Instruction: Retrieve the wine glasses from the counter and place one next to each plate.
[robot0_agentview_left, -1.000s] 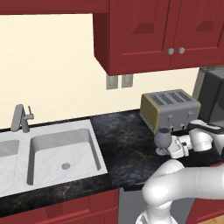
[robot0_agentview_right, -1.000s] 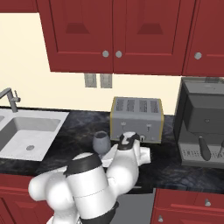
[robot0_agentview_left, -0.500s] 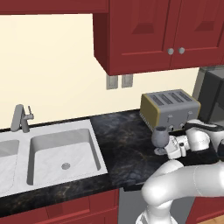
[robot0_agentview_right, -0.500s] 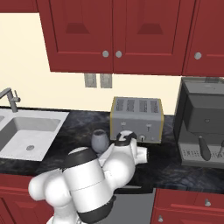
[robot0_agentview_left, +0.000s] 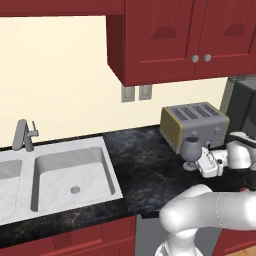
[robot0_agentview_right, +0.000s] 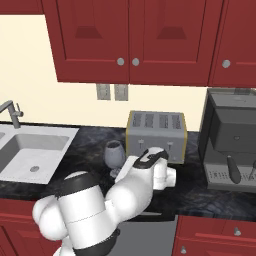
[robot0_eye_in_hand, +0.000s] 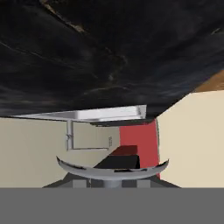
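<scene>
Glass (robot0_agentview_left: 190, 149) at toaster's (robot0_agentview_left: 194, 122) 7 o'clock: light, slick, top-heavy, fragile. Best grabbed low by the stem. Claw (robot0_agentview_left: 200, 159) right beside it; can't tell if gripping.

A silver four-slot toaster (robot0_agentview_left: 194, 126) with yellow sides stands near the wall, under the red upper cabinets (robot0_agentview_right: 135, 40). Right of it is a dark grey coffee machine (robot0_agentview_right: 231, 140). A grey double outlet (robot0_agentview_left: 135, 93) is on the cream wall. A metal faucet (robot0_agentview_left: 24, 135) stands upright far left.
</scene>
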